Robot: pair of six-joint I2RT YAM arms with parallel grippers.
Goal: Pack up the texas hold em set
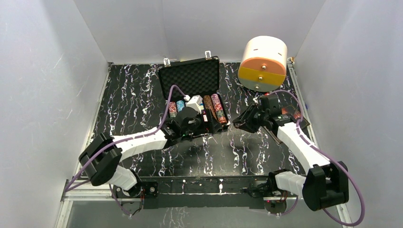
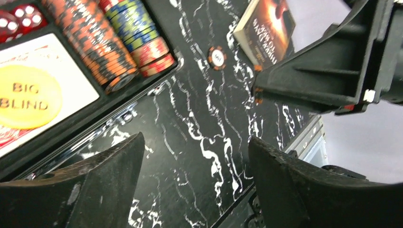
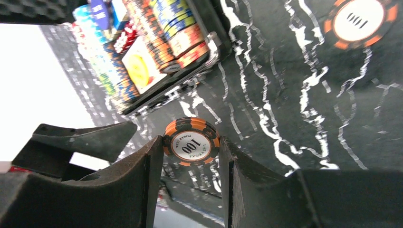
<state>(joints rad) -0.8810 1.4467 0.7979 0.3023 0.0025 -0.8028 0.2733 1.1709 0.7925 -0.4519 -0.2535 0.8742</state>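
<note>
**A:** Biggest first: what sits on the table (image 1: 128, 95)?

**B:** The case (image 1: 190, 78), mid-table toward the back, with its lid up and the foam showing. To its right, at the back corner, is the drum box (image 1: 263, 61), its orange face turned toward the arms.

**A:** And the arms?

**B:** The left gripper (image 2: 195, 142) hangs over the case's near edge. Its jaws are spread wide with nothing between them, and only bare table shows in the gap. The right gripper (image 3: 191, 141) is just off the case's near right corner, close to the left one. Its jaws are closed on a small stack of held chips (image 3: 191, 145), orange and black and marked 100. The stack is pinched by its rim with its face toward the wrist camera.

**A:** The book?

**B:** The book (image 2: 266, 31) lies flat near the table's right edge, partly under the right arm.

**A:** What is inside the case?

**B:** Chip rows (image 2: 95, 42) stand on edge in their troughs, an orange-black row beside a mixed blue, yellow and red one. Next to them the yellow disc (image 2: 26, 97), reading BIG BLIND, lies flat on a white panel. I can't tell whether that panel is the deck. The red dice (image 2: 19, 19) sit in the slot beyond the disc.

**A:** Anything left outside?

**B:** One loose chip (image 2: 217, 57), also orange and black, lies flat on the table between case and book, apart from both.
</note>
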